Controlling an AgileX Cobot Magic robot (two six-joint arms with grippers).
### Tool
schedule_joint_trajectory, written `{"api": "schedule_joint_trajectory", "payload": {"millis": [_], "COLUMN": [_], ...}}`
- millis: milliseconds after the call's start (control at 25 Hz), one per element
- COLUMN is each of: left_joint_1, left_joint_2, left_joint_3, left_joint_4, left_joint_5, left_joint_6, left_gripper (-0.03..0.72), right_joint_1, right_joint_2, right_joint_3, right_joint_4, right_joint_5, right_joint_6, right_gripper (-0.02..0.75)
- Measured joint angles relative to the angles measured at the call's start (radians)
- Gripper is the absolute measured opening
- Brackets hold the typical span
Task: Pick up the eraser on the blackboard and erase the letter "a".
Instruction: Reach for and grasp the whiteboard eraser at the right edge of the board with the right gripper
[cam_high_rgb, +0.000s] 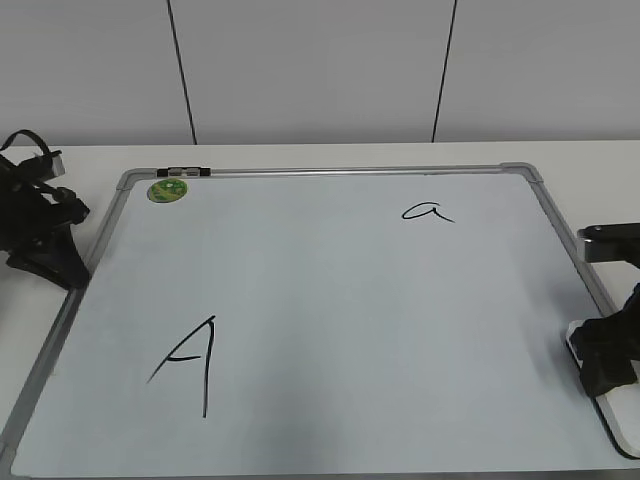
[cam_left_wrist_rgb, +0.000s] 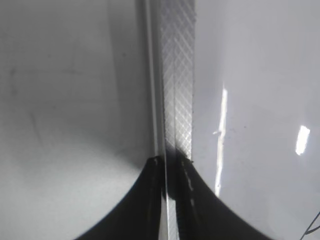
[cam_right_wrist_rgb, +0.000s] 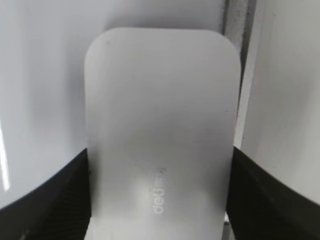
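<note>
The eraser (cam_high_rgb: 613, 420) is a white rounded block lying at the blackboard's (cam_high_rgb: 350, 300) right edge. In the right wrist view the eraser (cam_right_wrist_rgb: 160, 100) fills the frame, with grey lettering near its lower end. My right gripper (cam_high_rgb: 605, 375) stands over it, and its two dark fingers (cam_right_wrist_rgb: 160, 165) press against the eraser's long sides. The small cursive letter "a" (cam_high_rgb: 427, 212) is at the board's upper right, well away from the eraser. My left gripper (cam_high_rgb: 62, 272) is at the board's left edge, its fingers (cam_left_wrist_rgb: 170, 165) nearly together over the grey frame (cam_left_wrist_rgb: 177, 75).
A large angular capital "A" (cam_high_rgb: 190, 362) is at the board's lower left. A round green sticker (cam_high_rgb: 168, 189) sits at its upper left corner, next to a small dark clip (cam_high_rgb: 183, 172) on the frame. A white wall stands behind the table.
</note>
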Motion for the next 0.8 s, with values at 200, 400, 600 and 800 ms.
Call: {"api": "schedule_joint_trajectory", "payload": {"millis": [200,400,600,800], "left_joint_1": [0.0,0.0,0.0,0.0], "left_joint_2": [0.0,0.0,0.0,0.0], "left_joint_3": [0.0,0.0,0.0,0.0], "left_joint_4": [0.0,0.0,0.0,0.0], "left_joint_5": [0.0,0.0,0.0,0.0], "left_joint_6": [0.0,0.0,0.0,0.0], "left_gripper": [0.035,0.035,0.035,0.035], "right_joint_1": [0.0,0.0,0.0,0.0], "right_joint_2": [0.0,0.0,0.0,0.0], "right_joint_3": [-0.001,-0.002,-0.003,-0.004], "right_joint_4": [0.0,0.0,0.003,0.013], "right_joint_5": [0.0,0.002,0.006,0.008], "right_joint_6": [0.0,0.0,0.0,0.0], "right_gripper": [0.534,0.533,0.533,0.533]}}
